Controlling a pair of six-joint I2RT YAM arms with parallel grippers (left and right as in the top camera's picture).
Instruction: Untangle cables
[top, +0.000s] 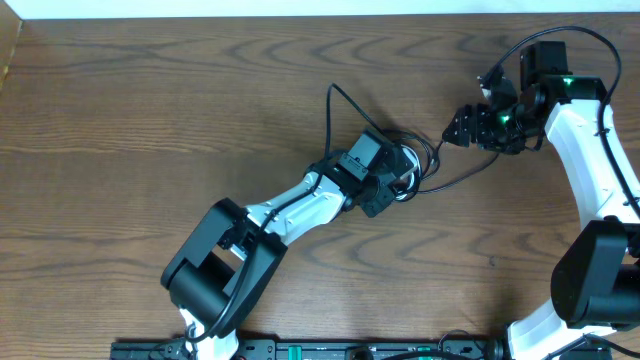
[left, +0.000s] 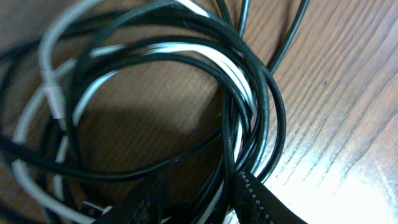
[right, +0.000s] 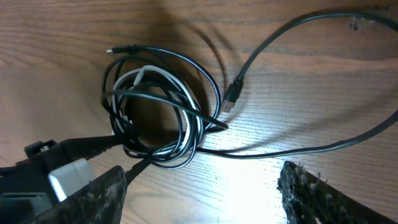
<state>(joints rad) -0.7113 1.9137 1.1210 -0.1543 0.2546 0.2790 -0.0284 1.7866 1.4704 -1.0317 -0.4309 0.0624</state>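
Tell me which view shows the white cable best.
Right wrist: the white cable shows nearly whole and sharp inside the black cables. Left wrist gives a blurred, cropped close-up; overhead, the left gripper covers most of it.

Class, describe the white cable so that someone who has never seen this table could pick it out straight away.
On the wooden table, find the small coil of cables at the tip of the left arm's claw. Wound through that coil is the white cable, the only pale cord among black ones.
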